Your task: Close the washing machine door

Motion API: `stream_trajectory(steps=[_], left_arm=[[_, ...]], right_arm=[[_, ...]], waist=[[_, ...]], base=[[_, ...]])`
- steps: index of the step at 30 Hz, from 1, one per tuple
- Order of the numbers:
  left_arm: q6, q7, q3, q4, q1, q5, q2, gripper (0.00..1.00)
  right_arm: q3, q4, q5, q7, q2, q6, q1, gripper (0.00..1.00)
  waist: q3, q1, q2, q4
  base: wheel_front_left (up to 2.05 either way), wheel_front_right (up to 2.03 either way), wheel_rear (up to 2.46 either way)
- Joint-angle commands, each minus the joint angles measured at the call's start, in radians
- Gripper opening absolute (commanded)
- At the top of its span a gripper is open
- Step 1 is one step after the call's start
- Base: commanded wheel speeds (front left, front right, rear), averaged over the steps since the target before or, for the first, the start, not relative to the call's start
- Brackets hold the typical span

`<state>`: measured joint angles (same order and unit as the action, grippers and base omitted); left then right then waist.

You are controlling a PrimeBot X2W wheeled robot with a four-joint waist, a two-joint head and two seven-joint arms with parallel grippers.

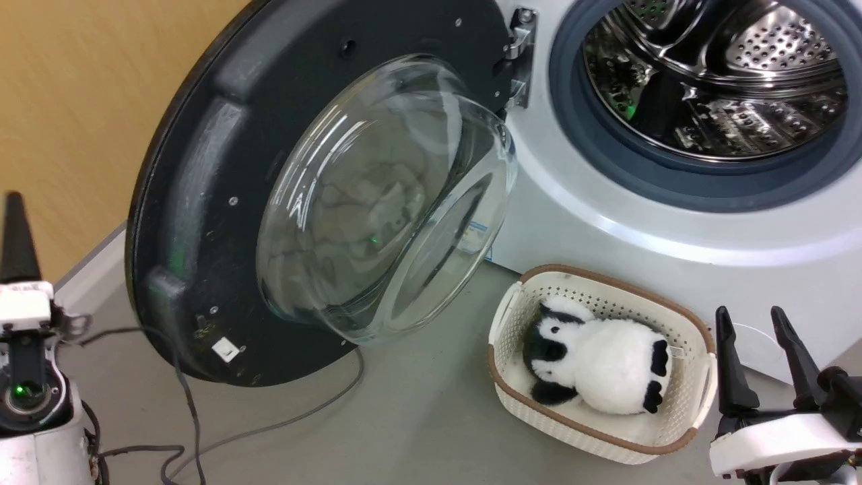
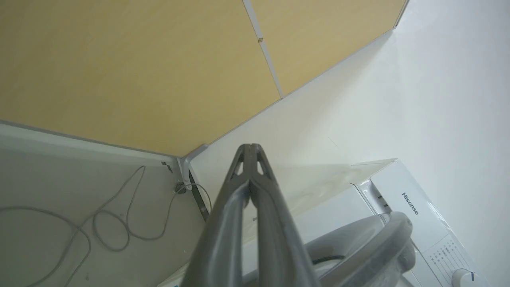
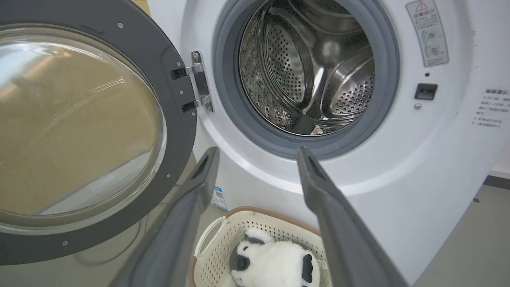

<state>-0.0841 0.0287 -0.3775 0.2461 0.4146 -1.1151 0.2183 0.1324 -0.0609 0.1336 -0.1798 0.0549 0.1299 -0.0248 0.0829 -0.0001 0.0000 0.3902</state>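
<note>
So, our left gripper [image 2: 250, 149] sat left of the washing machine door [image 1: 202, 202], fingers pinched together on nothing. The door hung wide open. Right of it were the washing machine [image 1: 673, 242], the basket [image 1: 572, 424] and our right gripper [image 1: 753, 337], spread and empty. Our call: push the door's far rim, opposite the hinge, one steady sweep, clear of the basket.

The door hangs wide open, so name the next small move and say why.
Probably bring the left gripper, shut, behind the free edge of the washing machine door and start pushing it toward the drum. The door stands swung wide on its hinge, untouched; the right gripper, open, sits by the basket, farther from that edge.
</note>
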Motion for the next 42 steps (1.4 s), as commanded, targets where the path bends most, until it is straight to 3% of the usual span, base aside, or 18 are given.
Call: stream_trajectory(steps=[1, 14, 27, 35, 42], left_arm=[[-0.01, 0.026, -0.012, 0.029, 0.007, -0.054, -0.003, 0.0], [-0.024, 0.251, -0.017, 0.191, -0.028, -0.269, -0.08, 0.0], [-0.038, 0.492, 0.026, 0.141, -0.125, -0.426, -0.15, 0.0], [-0.047, 0.642, 0.21, 0.021, -0.223, -0.493, -0.167, 0.0], [-0.047, 0.71, 0.459, -0.129, -0.305, -0.469, -0.168, 0.0]], right_arm=[[0.008, -0.004, 0.009, -0.012, -0.003, 0.001, -0.014, 1.0], [0.048, -0.009, 0.031, -0.039, -0.004, 0.001, -0.011, 1.0], [0.081, -0.024, 0.066, -0.066, -0.004, 0.001, -0.012, 1.0], [0.082, -0.044, 0.091, -0.082, -0.005, 0.001, -0.015, 1.0], [0.079, -0.04, 0.089, -0.082, -0.005, 0.001, -0.018, 1.0]], waist=[[0.004, 0.0001, 0.0, 0.01], [0.019, 0.0001, 0.0, 0.061], [0.019, 0.0001, 0.0, 0.114], [0.009, 0.0001, 0.0, 0.145], [0.004, 0.0001, 0.0, 0.102]], base=[[0.0, 0.0, 0.0], [0.0, 0.0, 0.0], [0.0, 0.0, 0.0], [0.0, 0.0, 0.0], [0.0, 0.0, 0.0]])
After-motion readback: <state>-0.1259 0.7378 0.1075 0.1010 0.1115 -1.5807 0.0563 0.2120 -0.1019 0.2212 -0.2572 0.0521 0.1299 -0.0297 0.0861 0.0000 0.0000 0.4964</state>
